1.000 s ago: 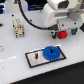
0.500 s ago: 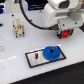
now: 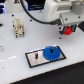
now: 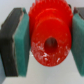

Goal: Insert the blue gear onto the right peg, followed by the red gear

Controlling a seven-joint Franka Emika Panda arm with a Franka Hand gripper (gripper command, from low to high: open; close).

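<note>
Red gear [image 4: 47, 37] clenched between the claw [image 4: 44, 45] pads, above the table.

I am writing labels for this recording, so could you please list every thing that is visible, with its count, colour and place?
blue gear: one, bright blue, lying on the plate at the exterior view's right end.
plate: one, grey with black edge, on the white table.
peg: one visible, dark, upright on the plate beside the blue gear.
beige fixture: one, on the table at the exterior view's left.
red gear: one, bright red, between the gripper pads.
gripper: one, shut on the red gear, above the table.
</note>
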